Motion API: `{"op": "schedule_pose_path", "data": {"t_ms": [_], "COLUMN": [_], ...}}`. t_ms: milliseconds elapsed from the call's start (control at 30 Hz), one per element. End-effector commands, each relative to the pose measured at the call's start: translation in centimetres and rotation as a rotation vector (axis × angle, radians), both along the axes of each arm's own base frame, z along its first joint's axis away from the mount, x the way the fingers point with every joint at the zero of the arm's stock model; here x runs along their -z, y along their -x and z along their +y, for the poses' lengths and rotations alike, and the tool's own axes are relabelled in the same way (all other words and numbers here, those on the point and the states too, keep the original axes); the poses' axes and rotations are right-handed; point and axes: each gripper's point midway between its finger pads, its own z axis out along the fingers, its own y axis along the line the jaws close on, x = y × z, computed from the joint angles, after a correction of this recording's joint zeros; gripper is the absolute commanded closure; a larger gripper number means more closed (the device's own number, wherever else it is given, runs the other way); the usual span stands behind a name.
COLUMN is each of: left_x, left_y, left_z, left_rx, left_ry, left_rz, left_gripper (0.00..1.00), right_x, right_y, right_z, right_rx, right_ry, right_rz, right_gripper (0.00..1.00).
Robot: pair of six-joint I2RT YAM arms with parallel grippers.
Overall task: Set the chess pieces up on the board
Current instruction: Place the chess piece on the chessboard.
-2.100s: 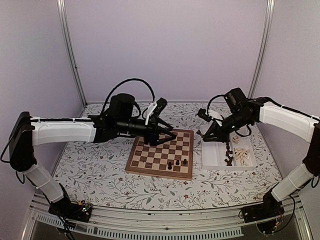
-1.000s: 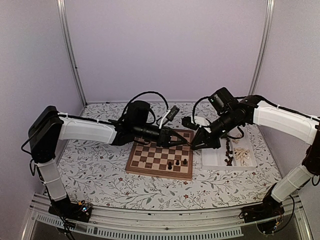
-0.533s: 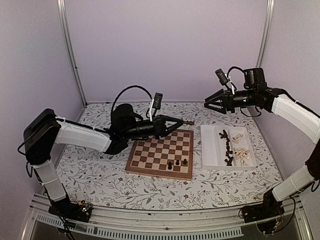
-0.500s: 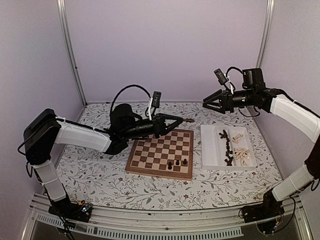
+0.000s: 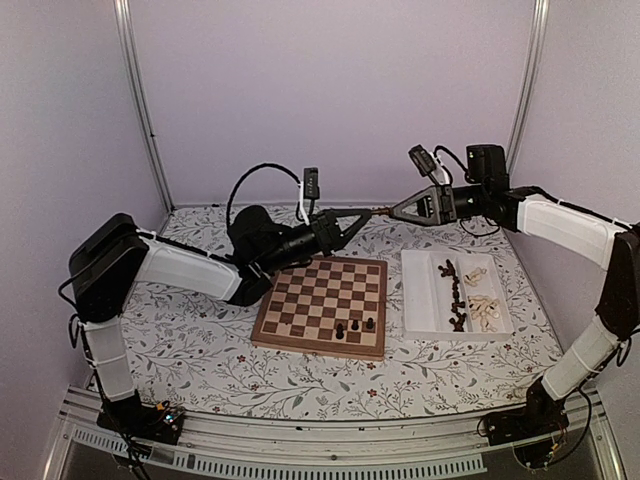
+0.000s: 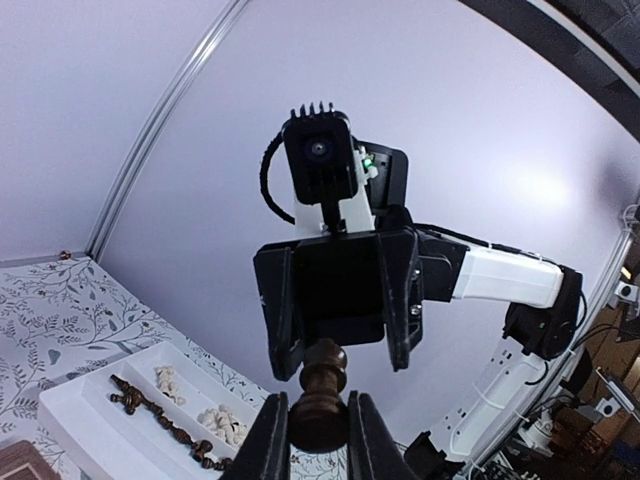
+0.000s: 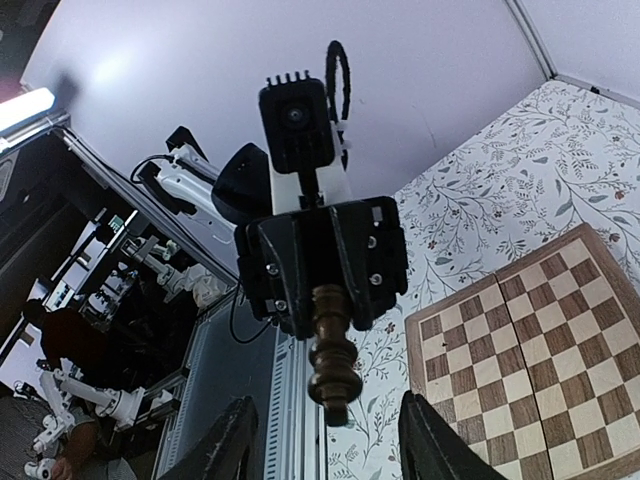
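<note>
While both arms are raised well above the table (image 5: 200,350), the left arm is stretched from its base toward the right. Its wrist is held roughly level over the far side of the board (image 5: 320,310). The right arm is reached in from the right, with its forearm sloped slightly down toward the middle, so that the two grippers are pointed at each other, nearly tip to tip.

A dark chess piece (image 6: 318,400) is pinched between the narrowly set fingers of the left gripper (image 5: 362,215), and its free end is pointed at the right gripper (image 5: 397,209). The right gripper's fingers (image 7: 238,440) are spread wide on either side of the piece's tip, and no contact with it can be seen.

The meeting point is set in open air above the back of the table, near the gap between the board and the white tray (image 5: 412,300), with the rear wall close behind. Three dark pieces (image 5: 354,326) are stood near the board's front right corner, and its other squares are left bare. More dark and cream pieces (image 5: 470,300) are kept in the tray.
</note>
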Motion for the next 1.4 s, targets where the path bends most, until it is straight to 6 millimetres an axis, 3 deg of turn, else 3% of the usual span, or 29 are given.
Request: {"op": "schedule_pose_path", "data": {"t_ms": [0,433,733,900,967,1033,1133,1233,1367], "left_x": [-1.5,-0.5,-0.1,0.2,0.0,0.1,-0.5,-0.1,0.4], "left_y": [0.5,0.3,0.2,0.2,0.4,0.3,0.3,-1.1,-4.6], "left_z": [-0.9,-2.7,-3.0,-3.0,-3.0,-2.8,-1.5,1.0,7.1], "left_rx": [0.036,0.078,0.083,0.088,0.091,0.085,0.051,-0.059,-0.325], "left_ry": [0.058,0.046,0.032,0.026,0.022,0.003,-0.069,-0.257,-0.516], "left_rz": [-0.017,0.013,0.018,0.032,0.031,0.036,0.014,0.007,0.020], "left_gripper": [0.89,0.89,0.90,0.90,0.88,0.78,0.64,0.59,0.53], "right_x": [-0.4,0.0,0.0,0.2,0.1,0.2,0.6,1.6,4.5], "right_y": [0.8,0.1,-0.7,-1.3,-1.7,-2.3,-3.4,-3.8,-1.5], "right_z": [0.5,0.6,0.2,0.1,0.0,-0.2,-0.5,-0.1,2.5], "right_rx": [-0.057,-0.043,-0.005,0.043,0.071,0.105,0.164,0.187,0.112], "right_ry": [-0.033,-0.034,-0.027,0.013,0.035,0.070,0.156,0.293,0.502], "right_rz": [0.013,0.013,-0.008,-0.039,-0.079,-0.115,-0.187,-0.306,-0.502], "right_gripper": [0.51,0.75,0.77,0.90,0.94,0.96,0.97,0.98,0.97]}}
